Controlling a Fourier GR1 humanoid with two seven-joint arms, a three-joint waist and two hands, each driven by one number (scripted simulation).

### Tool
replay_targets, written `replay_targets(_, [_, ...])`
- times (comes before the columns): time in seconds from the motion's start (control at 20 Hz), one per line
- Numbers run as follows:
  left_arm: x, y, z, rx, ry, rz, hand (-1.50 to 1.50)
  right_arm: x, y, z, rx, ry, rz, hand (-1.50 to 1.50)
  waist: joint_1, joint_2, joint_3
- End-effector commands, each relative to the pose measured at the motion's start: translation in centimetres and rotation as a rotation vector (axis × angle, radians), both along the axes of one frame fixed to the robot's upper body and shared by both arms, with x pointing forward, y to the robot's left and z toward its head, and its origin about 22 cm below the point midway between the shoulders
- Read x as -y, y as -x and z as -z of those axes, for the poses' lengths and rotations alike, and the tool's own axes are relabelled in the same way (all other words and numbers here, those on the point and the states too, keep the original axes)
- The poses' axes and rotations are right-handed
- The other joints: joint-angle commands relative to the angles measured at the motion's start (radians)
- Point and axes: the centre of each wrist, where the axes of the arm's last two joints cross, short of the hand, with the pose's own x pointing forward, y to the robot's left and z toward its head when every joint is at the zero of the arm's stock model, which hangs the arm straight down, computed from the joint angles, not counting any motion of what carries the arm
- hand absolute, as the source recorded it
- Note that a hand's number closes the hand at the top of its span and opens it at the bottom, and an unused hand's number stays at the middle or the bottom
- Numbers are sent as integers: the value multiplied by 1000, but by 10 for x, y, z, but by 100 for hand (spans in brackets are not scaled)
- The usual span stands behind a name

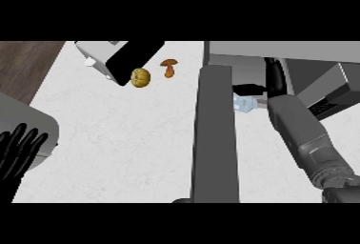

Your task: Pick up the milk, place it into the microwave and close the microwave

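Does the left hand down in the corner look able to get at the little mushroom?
Probably not as it stands: the left hand rests open at the counter's near-left edge, the mushroom lies far across bare counter. Nothing blocks it.

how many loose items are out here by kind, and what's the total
milk carton, at the microwave beside its open door, by the right hand: 1
yellow-orange pumpkin-like item on the counter: 1
brown mushroom: 1
total: 3
The left hand rests open at the view's left edge, holding nothing.
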Motion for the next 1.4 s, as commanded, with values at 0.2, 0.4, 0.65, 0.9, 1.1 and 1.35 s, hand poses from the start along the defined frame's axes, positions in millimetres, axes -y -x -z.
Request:
replay_targets(0.2, [34,-5,-5,-17,5,72,150,-3,35,54,-92,-241,-117,-150,-41,-24,-2])
replay_targets(0.4, [40,-19,-3,-42,6,121,150,3,45,67,-98,-339,-174,-150,-47,-22,-2])
replay_targets(0.65, [67,-6,8,-102,16,160,150,31,69,88,-126,-382,-207,-150,-63,-35,-4])
replay_targets(0.9, [86,-30,-6,-113,-12,174,150,24,90,108,-139,-373,-242,-150,-94,-45,-6])
replay_targets(1.1, [103,-28,-5,-101,-54,230,150,53,133,137,-159,-386,-213,-150,-105,-49,-6])
replay_targets(1.35, [129,-48,4,-60,-100,233,150,72,175,153,-161,-367,-175,-150,-118,-50,-7])
